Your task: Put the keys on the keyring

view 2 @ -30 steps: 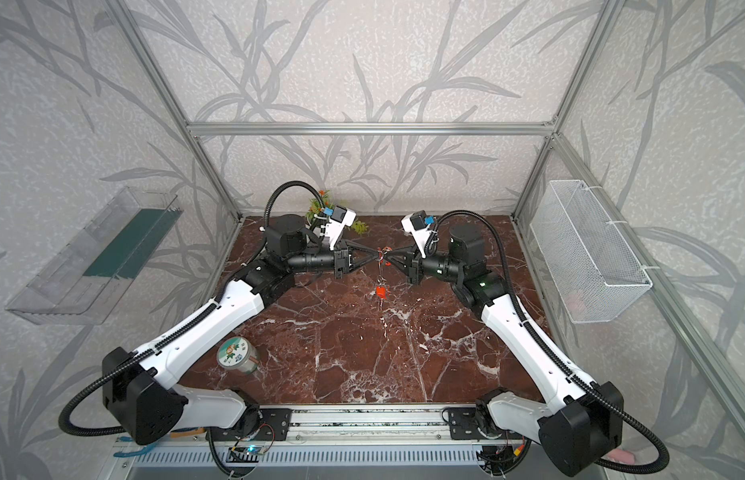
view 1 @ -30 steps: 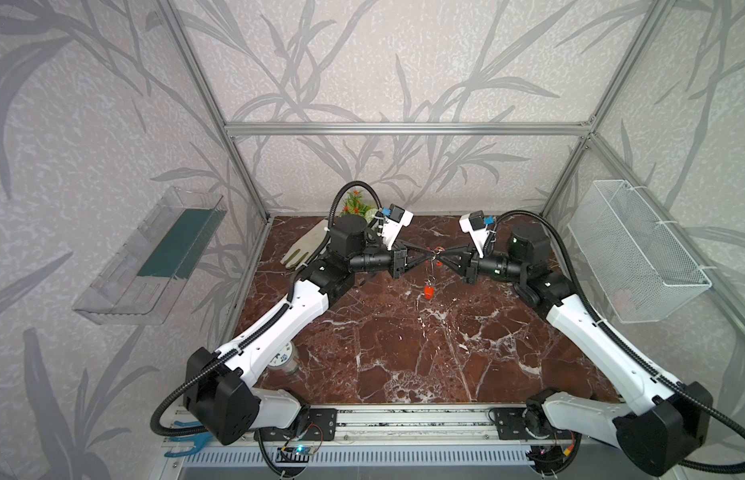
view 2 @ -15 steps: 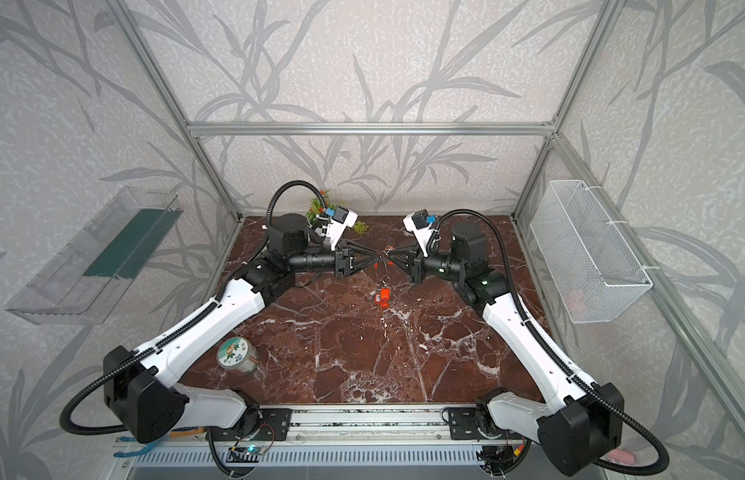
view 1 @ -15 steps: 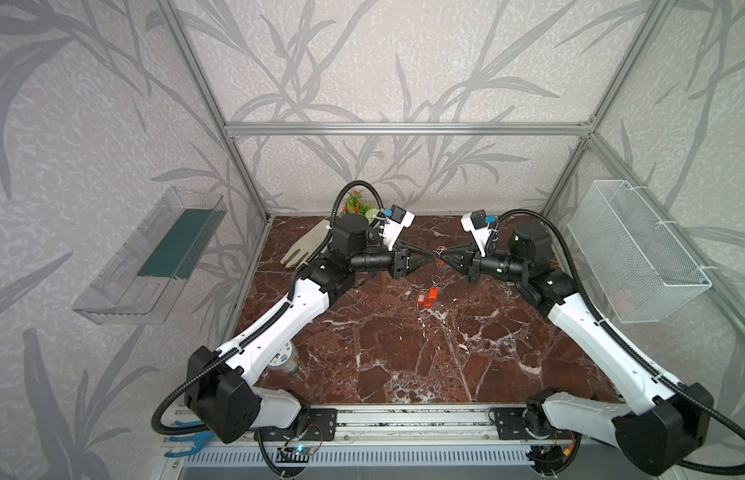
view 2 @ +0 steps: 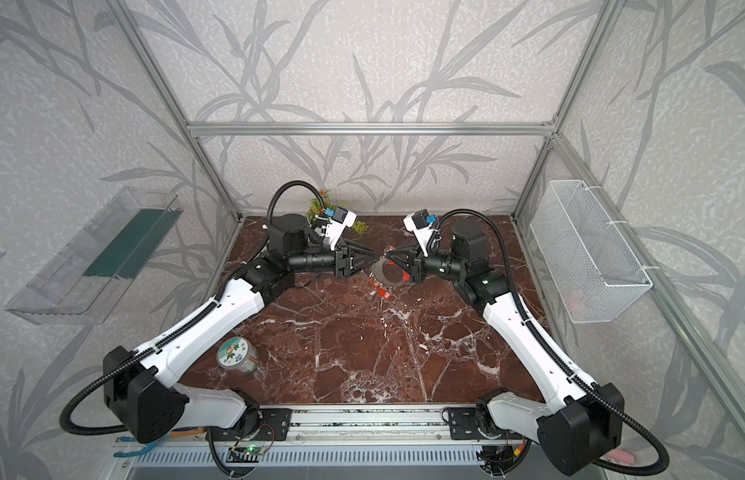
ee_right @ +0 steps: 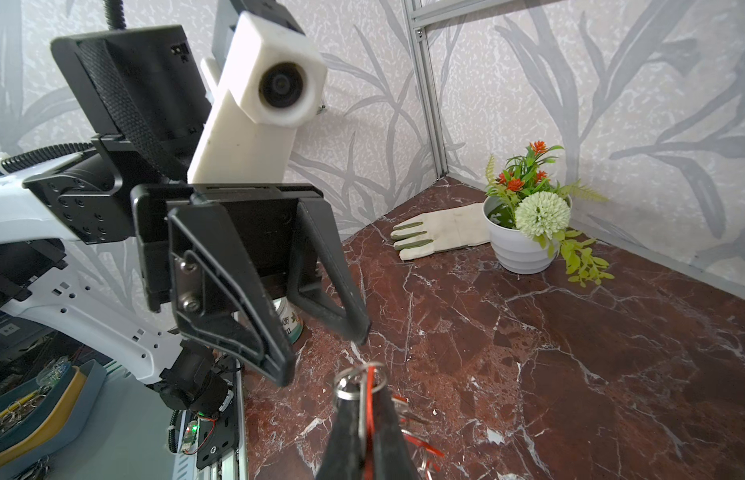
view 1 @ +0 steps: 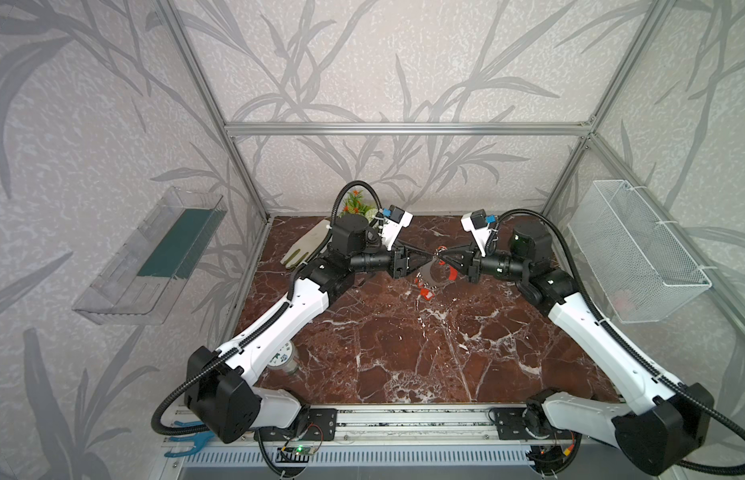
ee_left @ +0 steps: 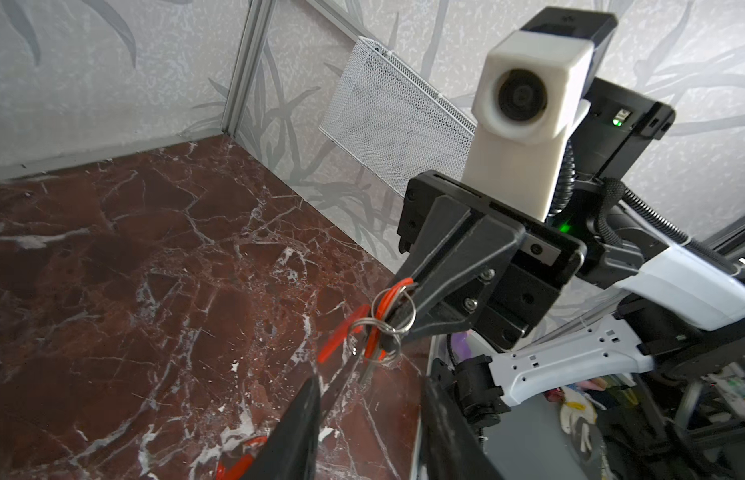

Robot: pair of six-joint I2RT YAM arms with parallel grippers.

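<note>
Tin can point(view 2: 237, 356) sat by the desk's point(view 1: 404, 353) front-left edge. Toward the back, mid-desk, the right claw point(view 1: 442, 260) was clamped on the keyring point(ee_left: 382, 296), red-tagged keys point(view 1: 425, 293) dangling beneath. The left claw point(ee_right: 323, 353) faced it just beside, jaws apart, empty. Glove point(ee_right: 441, 230) and potted plant point(ee_right: 524, 245) occupied the far-left corner.

We see the left gripper point(ee_right: 321, 353), pinched shut at the keyring point(ee_left: 386, 296) a second ago, now with its two black jaws standing apart, no longer gripping anything, just beside that ring.
</note>
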